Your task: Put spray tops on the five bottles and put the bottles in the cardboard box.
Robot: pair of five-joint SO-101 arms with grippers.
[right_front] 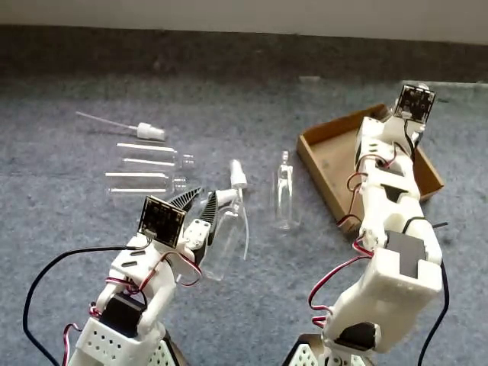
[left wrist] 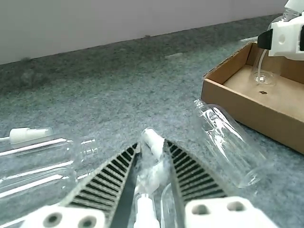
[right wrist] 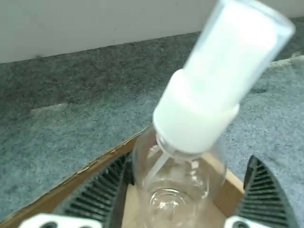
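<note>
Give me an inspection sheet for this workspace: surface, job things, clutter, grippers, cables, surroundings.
Surface: grey carpet.
Job's things: cardboard box under the right arm; three uncapped bottles lying on the carpet; loose spray top near two of them; another lying uncapped bottle with two loose spray tops by its neck; boxed capped bottle inside the box.
Clutter: nothing seen.
Grippers: left gripper at a loose spray top by the neck of a lying uncapped bottle; right gripper open around the boxed capped bottle.
Cables: black cable looping by the left arm; red and white wires along both arms.
Surroundings: pale wall behind.
</note>
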